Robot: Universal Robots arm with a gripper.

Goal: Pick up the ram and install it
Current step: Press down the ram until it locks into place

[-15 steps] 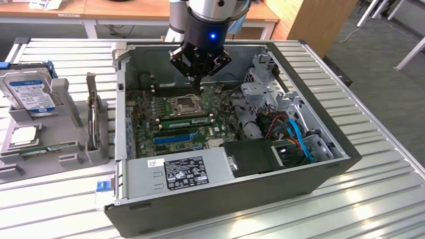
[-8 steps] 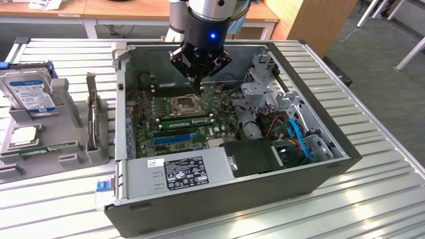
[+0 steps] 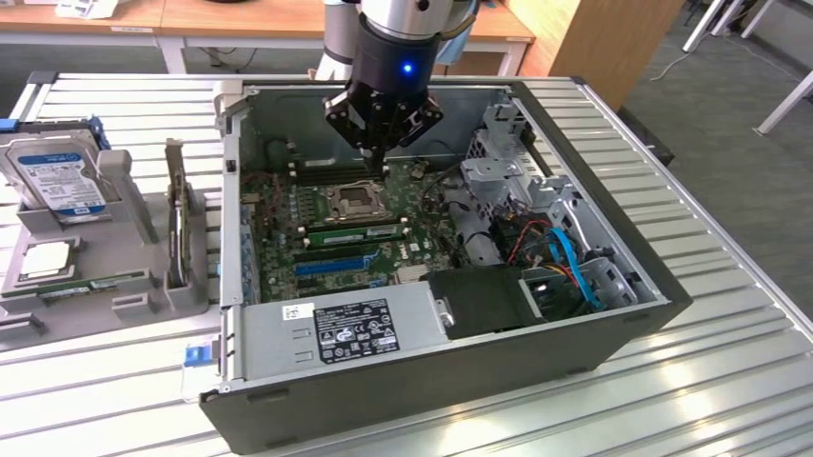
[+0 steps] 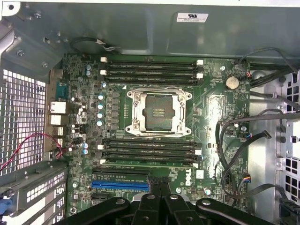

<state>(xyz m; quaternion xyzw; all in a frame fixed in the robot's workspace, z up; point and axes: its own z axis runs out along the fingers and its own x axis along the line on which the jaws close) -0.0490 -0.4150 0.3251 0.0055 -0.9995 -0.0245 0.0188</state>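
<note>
My gripper [image 3: 381,162] hangs inside the open computer case [image 3: 635,286], over the black memory slots in front of the CPU socket [image 3: 352,198]. Its fingers [image 4: 153,202] are pressed together with nothing between them, and they show dark at the edge of the wrist view near the blue slot [image 4: 119,184]. A ram [image 3: 356,229], a long green stick, stands in a slot just in front of the socket. In the wrist view it is the greenish strip [image 4: 149,162] in the last black slot of that bank. My gripper is apart from it.
A grey fixture [image 3: 128,305] at the exterior view's left holds a hard drive [image 3: 57,181], a CPU [image 3: 45,259] and another green stick [image 3: 91,284]. Inside the case are the power supply [image 3: 343,328], a drive cage [image 3: 508,181] and blue and orange cables [image 3: 572,262].
</note>
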